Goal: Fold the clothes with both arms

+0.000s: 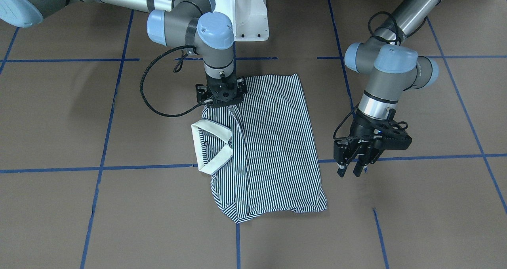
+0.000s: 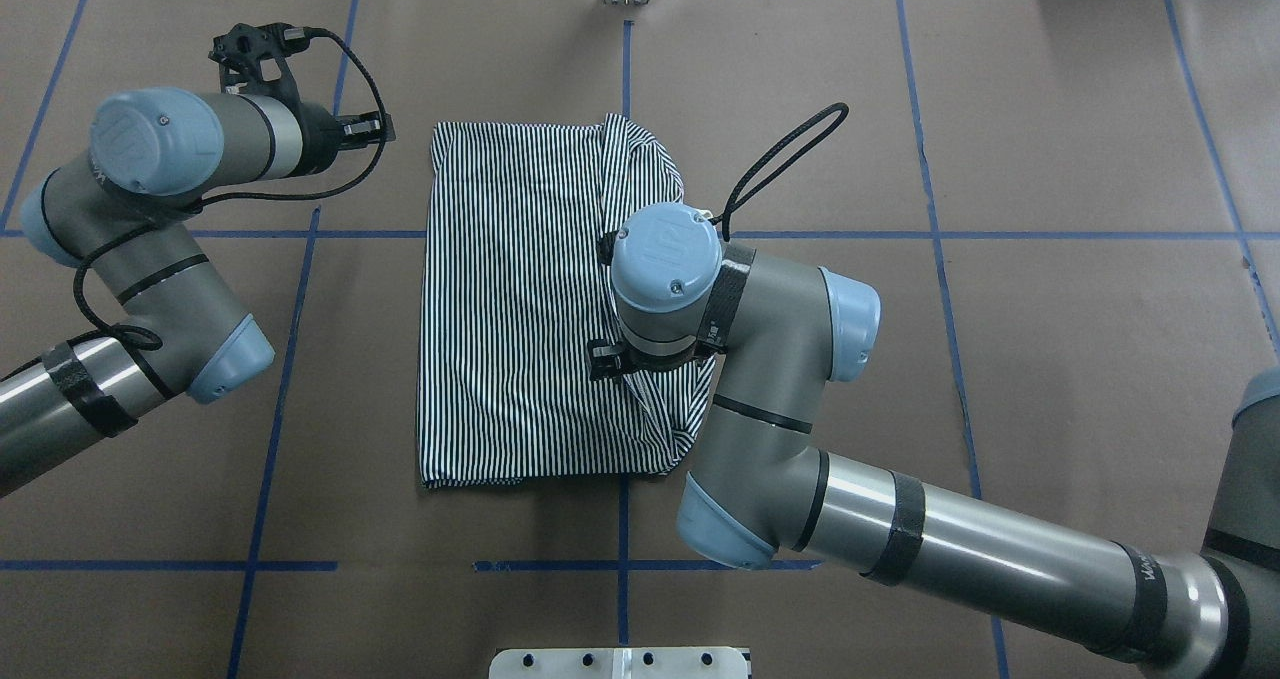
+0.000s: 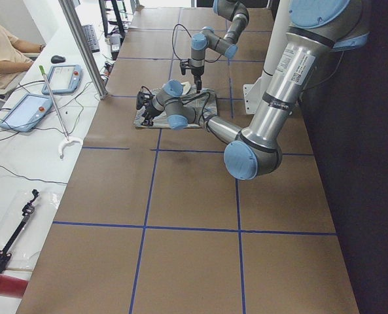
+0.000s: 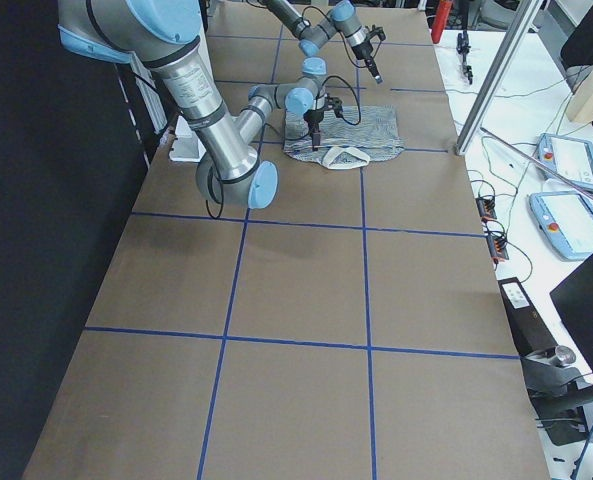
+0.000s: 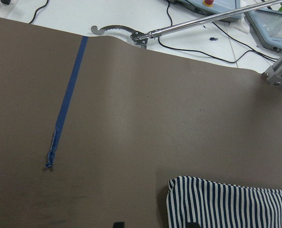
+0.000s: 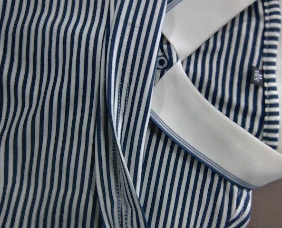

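Note:
The striped polo shirt [image 1: 273,142] lies on the brown table, folded into a long rectangle, with its cream collar [image 1: 214,146] sticking out at one side. It also shows in the overhead view [image 2: 520,309]. My right gripper [image 1: 222,102] points straight down onto the shirt's edge beside the collar; its fingers are hidden, so I cannot tell if it holds cloth. The right wrist view shows the collar [image 6: 217,123] and the stripes close up. My left gripper [image 1: 350,173] is open and empty and hovers off the shirt's opposite side. The left wrist view shows a shirt corner [image 5: 231,204].
The white pedestal base [image 1: 241,11] stands behind the shirt. A black cable loop [image 1: 158,102] hangs beside the right wrist. Blue tape lines [image 1: 99,168] cross the table. A metal rod [image 5: 202,21] and tablets lie past the far edge.

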Controlling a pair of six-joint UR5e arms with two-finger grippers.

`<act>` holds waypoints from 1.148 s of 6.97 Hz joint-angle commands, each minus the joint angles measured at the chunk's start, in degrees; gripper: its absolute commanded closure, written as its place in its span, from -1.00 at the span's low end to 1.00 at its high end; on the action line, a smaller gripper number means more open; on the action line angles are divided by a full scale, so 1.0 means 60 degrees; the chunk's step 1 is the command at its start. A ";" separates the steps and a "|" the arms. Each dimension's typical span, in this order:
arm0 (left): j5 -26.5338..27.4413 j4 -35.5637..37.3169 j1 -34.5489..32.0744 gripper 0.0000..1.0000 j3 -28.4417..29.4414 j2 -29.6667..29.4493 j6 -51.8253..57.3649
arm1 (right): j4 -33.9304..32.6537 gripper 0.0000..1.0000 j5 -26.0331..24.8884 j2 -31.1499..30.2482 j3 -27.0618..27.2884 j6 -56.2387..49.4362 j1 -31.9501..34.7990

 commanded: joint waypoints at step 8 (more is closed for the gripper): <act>-0.0019 -0.0017 0.0001 -0.08 0.0015 0.0044 -0.0013 | -0.0038 -1.00 0.0085 -0.0127 -0.0575 -0.0259 0.0158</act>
